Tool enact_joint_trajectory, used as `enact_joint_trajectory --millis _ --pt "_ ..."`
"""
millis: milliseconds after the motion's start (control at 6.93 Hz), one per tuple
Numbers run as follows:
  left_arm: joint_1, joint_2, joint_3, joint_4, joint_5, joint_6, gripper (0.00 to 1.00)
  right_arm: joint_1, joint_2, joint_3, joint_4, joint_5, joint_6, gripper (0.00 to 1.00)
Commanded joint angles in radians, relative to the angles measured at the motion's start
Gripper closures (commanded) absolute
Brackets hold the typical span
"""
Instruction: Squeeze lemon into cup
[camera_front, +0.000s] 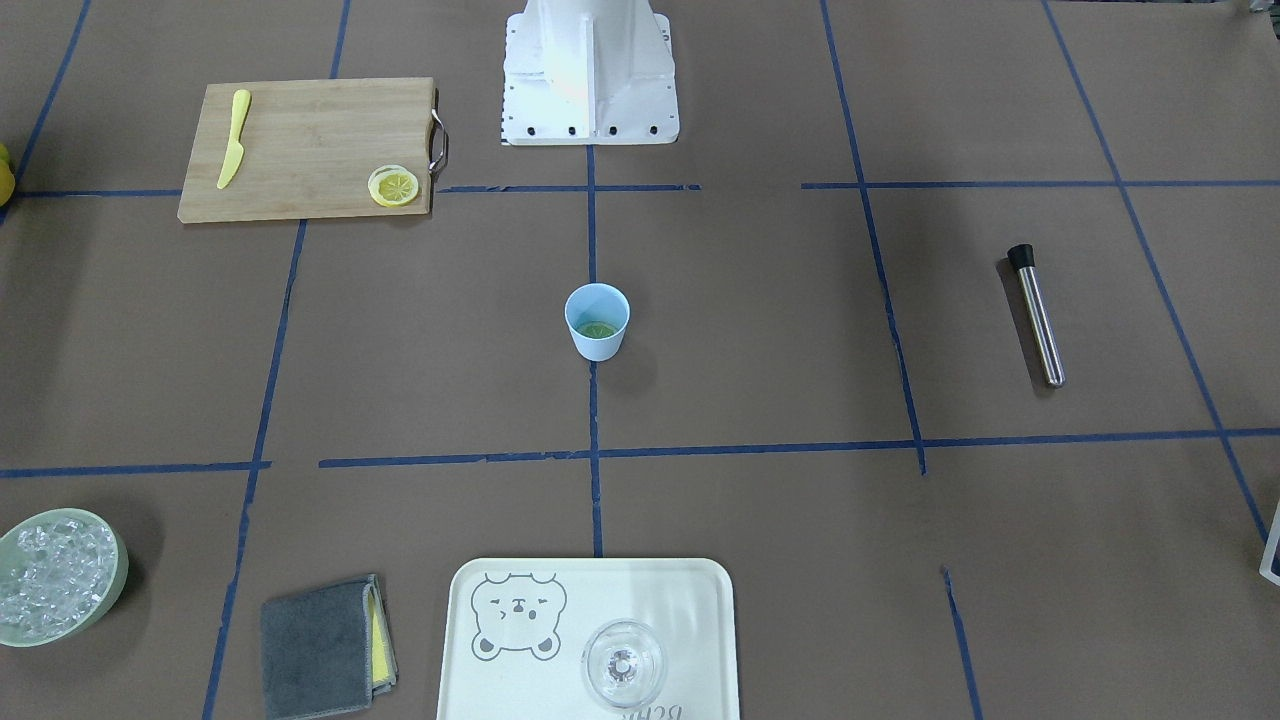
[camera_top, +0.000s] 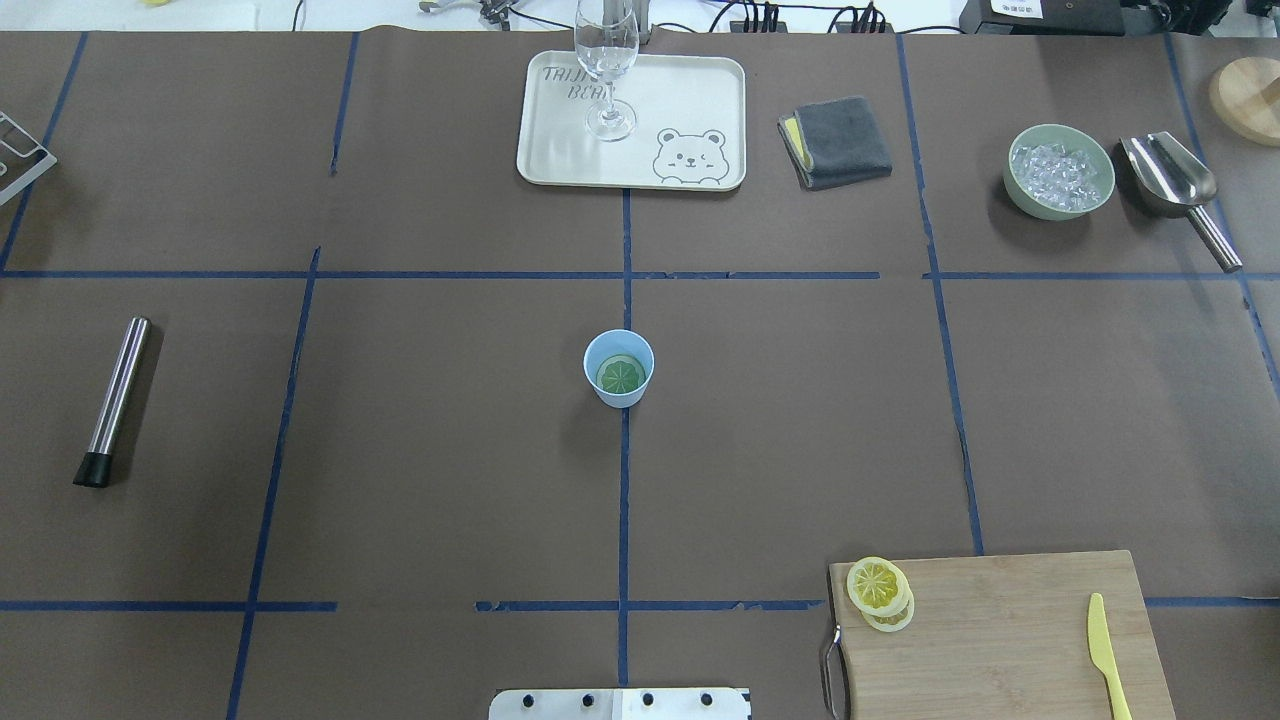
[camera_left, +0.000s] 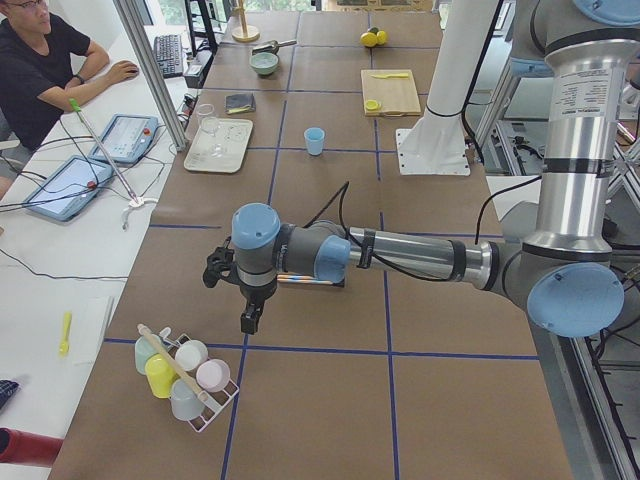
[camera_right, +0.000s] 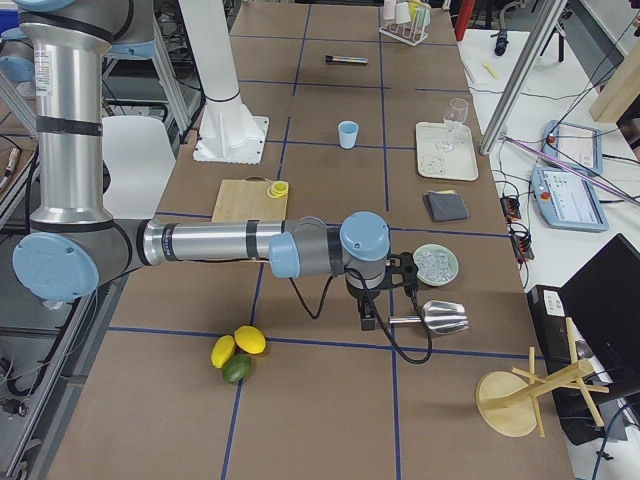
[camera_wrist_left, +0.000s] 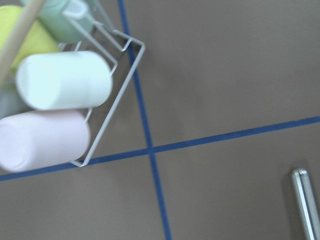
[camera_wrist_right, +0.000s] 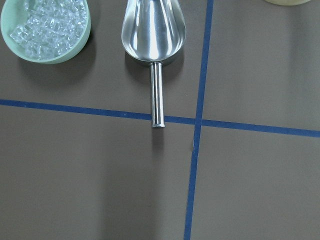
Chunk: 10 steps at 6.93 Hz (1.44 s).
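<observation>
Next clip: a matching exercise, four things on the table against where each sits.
Things
1. small light-blue tapered cup
2. yellow plastic knife
3. clear stemmed glass
4. steel scoop

Places
A. on the cream bear-print tray
B. on the wooden cutting board
C. beside the pale green bowl of ice
D. on the blue tape line at mid-table

Pairs: 1-D, 2-B, 3-A, 4-C

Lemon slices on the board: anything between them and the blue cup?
Nothing visible. Only bare table lies between the lemon slices, stacked at the cutting board corner, and the cup. A greenish slice already sits inside the cup.
</observation>
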Motion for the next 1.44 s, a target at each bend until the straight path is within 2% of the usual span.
enact_joint_trajectory --millis 0,289,1299 --pt "-0.025 0.029 0.001 0.025 -0.022 0.022 0.0 0.0 0.001 -0.002 0.0 0.0 0.001 0.0" --pt "-0.025 0.014 -0.022 0.094 -0.022 0.018 0.0 0.0 -0.002 -0.002 -0.002 0.001 0.001 0.0" --pt "-0.023 0.015 -0.02 0.089 -0.022 0.009 0.0 0.0 -0.006 -0.007 -0.002 0.003 0.0 0.0"
